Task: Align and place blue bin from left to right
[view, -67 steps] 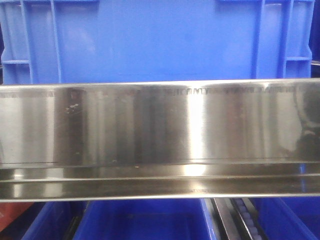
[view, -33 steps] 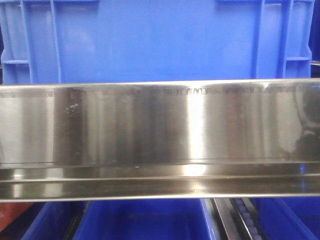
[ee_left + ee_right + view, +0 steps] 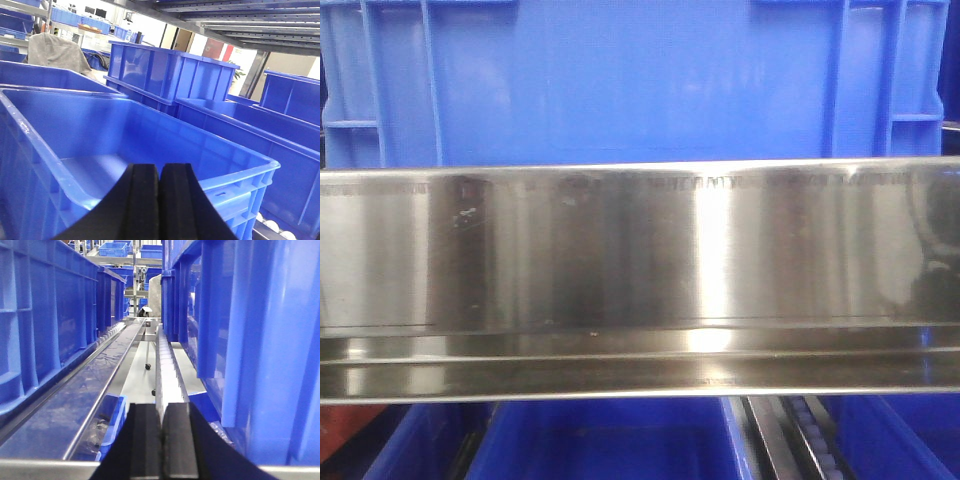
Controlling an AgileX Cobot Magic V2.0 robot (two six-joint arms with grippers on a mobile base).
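Note:
The blue bin point(image 3: 620, 80) fills the top of the front view with its wide flat wall and the ribs near both corners, standing behind a steel shelf beam point(image 3: 640, 250). Neither gripper shows in that view. In the left wrist view my left gripper point(image 3: 159, 169) is shut with nothing between its black pads, hovering over the near rim of an open blue crate point(image 3: 100, 165). My right gripper point(image 3: 162, 407) is shut and empty too. It points along a roller rail point(image 3: 165, 365), with a tall blue crate wall point(image 3: 260, 340) close on its right.
Below the beam, rims of darker blue crates point(image 3: 610, 440) and a roller track point(image 3: 810, 440) show. More blue crates point(image 3: 170, 75) stand beyond the left gripper, under steel shelving point(image 3: 240, 20). A row of blue crates point(image 3: 45, 320) lines the left of the rail lane.

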